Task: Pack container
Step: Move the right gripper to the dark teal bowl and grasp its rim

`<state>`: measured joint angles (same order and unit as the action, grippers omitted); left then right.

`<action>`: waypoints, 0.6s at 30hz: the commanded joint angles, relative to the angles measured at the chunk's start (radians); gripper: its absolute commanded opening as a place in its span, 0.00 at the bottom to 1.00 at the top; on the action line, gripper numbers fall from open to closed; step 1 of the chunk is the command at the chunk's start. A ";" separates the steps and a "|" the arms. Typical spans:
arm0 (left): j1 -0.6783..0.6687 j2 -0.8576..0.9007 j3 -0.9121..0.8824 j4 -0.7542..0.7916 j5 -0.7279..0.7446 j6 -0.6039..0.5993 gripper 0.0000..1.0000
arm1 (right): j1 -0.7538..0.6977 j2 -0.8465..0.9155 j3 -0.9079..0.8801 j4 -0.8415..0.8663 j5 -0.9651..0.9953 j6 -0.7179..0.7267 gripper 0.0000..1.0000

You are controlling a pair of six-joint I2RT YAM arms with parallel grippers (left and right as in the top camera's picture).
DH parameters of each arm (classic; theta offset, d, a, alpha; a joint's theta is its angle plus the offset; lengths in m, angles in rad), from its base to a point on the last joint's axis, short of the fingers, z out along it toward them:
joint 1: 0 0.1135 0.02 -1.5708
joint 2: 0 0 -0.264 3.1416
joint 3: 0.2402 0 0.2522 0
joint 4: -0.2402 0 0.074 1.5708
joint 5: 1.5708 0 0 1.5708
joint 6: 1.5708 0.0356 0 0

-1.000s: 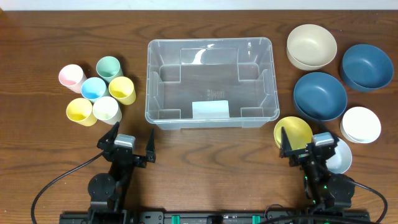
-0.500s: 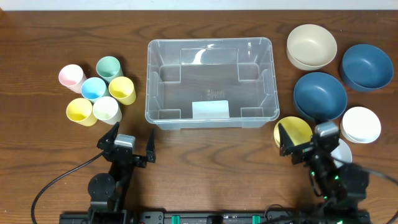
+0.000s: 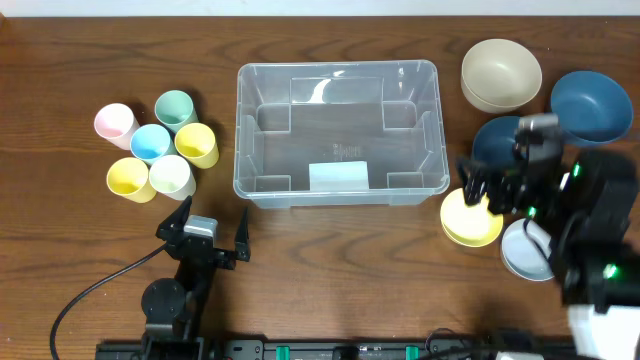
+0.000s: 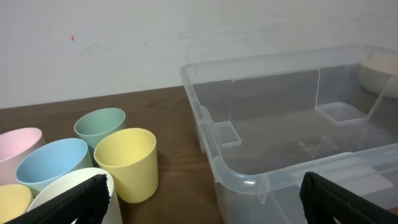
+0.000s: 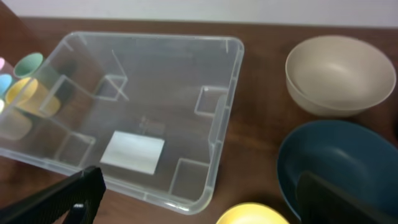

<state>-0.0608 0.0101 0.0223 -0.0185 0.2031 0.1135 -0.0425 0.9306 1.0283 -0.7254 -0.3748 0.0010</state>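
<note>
We've got the container (image 3: 335,125) mid-table, long axis running left to right, empty but for its label. Our right gripper (image 3: 483,190) hovers, fingers spread wide, over the yellow bowl (image 3: 468,225), with the bin just to its left, so that's the nearer arm. The left gripper (image 3: 208,228), also spread, waits near-left by the cups (image 3: 151,143). Flat wood table (image 3: 330,270), plenty of room inside.

Seen from above, a clear container (image 3: 241,130) sits on a wooden table (image 3: 340,270), a white label (image 3: 338,176) inside it. Six pastel cups (image 3: 151,142) cluster to its left, and bowls (image 3: 500,74) spread to its right. My left gripper (image 3: 211,228) rests open near the front edge. My right gripper (image 3: 488,188) hangs above a yellow bowl (image 3: 470,222) and a dark blue bowl (image 3: 492,140).
</note>
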 commanded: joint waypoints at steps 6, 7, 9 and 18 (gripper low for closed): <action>-0.002 -0.006 -0.018 -0.033 0.014 0.017 0.98 | -0.007 0.209 0.315 -0.133 -0.137 -0.045 0.99; -0.002 -0.006 -0.018 -0.033 0.014 0.017 0.98 | -0.007 0.214 0.314 -0.131 -0.132 -0.048 0.99; -0.002 -0.006 -0.018 -0.033 0.014 0.017 0.98 | -0.007 0.232 0.312 -0.131 -0.085 -0.047 0.99; -0.002 -0.006 -0.018 -0.033 0.014 0.017 0.98 | -0.038 0.448 0.314 -0.241 0.229 0.146 0.99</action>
<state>-0.0608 0.0101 0.0223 -0.0185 0.2031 0.1131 -0.0563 1.2980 1.3277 -0.9535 -0.2394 0.0784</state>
